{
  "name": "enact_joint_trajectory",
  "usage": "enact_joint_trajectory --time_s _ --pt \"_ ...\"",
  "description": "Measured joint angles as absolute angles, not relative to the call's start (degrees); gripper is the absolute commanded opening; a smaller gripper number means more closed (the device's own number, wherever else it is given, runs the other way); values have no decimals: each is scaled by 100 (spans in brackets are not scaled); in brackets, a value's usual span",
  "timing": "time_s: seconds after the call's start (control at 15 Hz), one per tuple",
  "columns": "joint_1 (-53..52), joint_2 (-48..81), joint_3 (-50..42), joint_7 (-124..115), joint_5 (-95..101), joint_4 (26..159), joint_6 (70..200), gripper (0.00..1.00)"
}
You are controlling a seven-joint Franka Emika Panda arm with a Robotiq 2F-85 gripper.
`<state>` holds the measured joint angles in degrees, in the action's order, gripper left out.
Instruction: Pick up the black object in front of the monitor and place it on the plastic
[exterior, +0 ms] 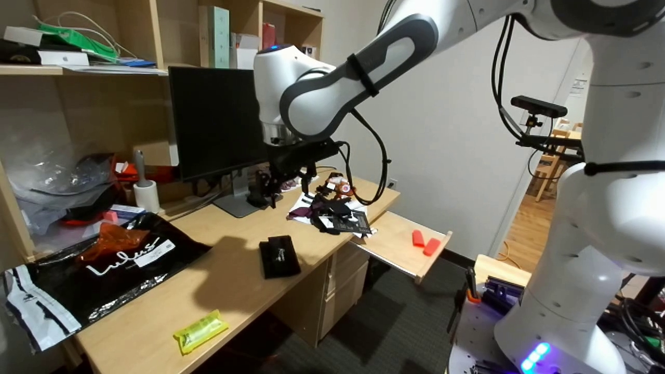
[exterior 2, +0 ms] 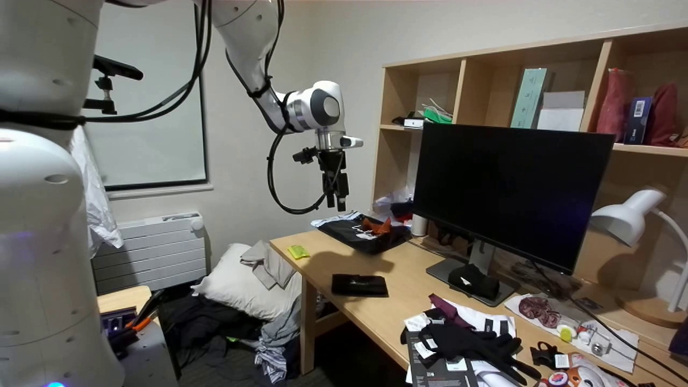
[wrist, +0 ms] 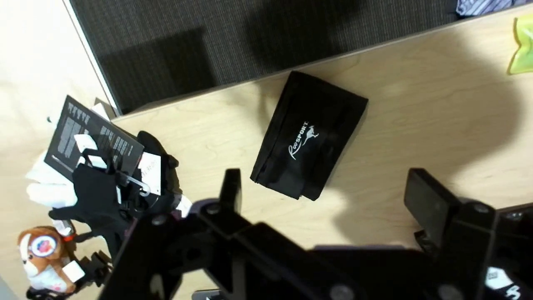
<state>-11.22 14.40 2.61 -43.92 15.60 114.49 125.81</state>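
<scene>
The black object [exterior: 279,257] is a flat black pouch with a small white logo, lying on the desk near its front edge. It also shows in an exterior view [exterior 2: 359,285] and in the wrist view [wrist: 310,137]. The plastic [exterior: 117,288] is a large black bag with white lettering at the desk's far end; it also shows in an exterior view [exterior 2: 371,246] and partly in the wrist view [wrist: 518,246]. My gripper [exterior: 291,184] is open and empty, high above the desk. In the wrist view its fingers [wrist: 324,177] are wide apart, with the pouch ahead of them.
A monitor [exterior 2: 510,193] stands at the back, with a lumpy black item [exterior 2: 473,282] on its base. Black gloves and cards [exterior: 337,210] lie by an open drawer [exterior: 400,244]. A yellow packet [exterior: 201,331] lies near the front edge. An orange item [exterior: 115,241] sits on the plastic.
</scene>
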Motion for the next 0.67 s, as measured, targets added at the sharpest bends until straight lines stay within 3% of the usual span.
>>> enact_joint_trajectory --time_s 0.27,0.67 --pt "-1246 1440 208 -5728 1565 11449 12474 100" --pt "-1248 1452 214 -5786 1566 11449 12461 100"
